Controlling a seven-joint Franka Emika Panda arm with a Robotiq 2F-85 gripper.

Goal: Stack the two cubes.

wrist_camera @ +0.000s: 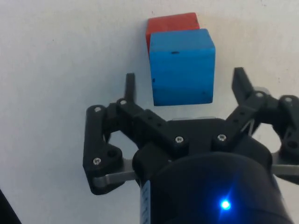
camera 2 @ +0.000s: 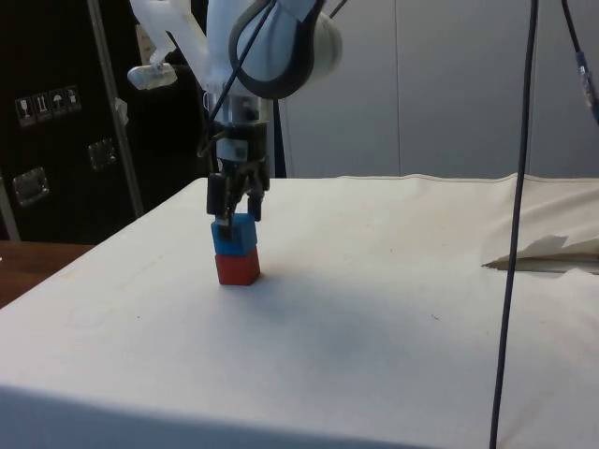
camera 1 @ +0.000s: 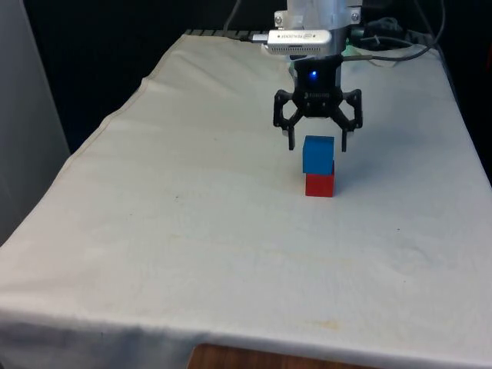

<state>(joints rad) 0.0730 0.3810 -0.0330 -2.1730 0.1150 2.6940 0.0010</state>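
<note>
— Where's the small blue cube [camera 1: 318,154]?
— On the small red cube [camera 1: 320,185], mid white-clothed worktop [camera 1: 192,223].
— The black two-finger hand [camera 1: 316,144]?
— Spread wide just above, seemingly touching nothing.

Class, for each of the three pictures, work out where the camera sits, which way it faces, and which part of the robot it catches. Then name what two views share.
Front view: looks across the white cloth toward the arm; the open pincer hangs over the blue cube on the red cube.
Side view: from the table's side, dark cabinets behind; arm and pincer show.
Wrist view: looks down past the pincer's fingers onto the stack.
Shared: front and side views both show blue resting on red.
</note>
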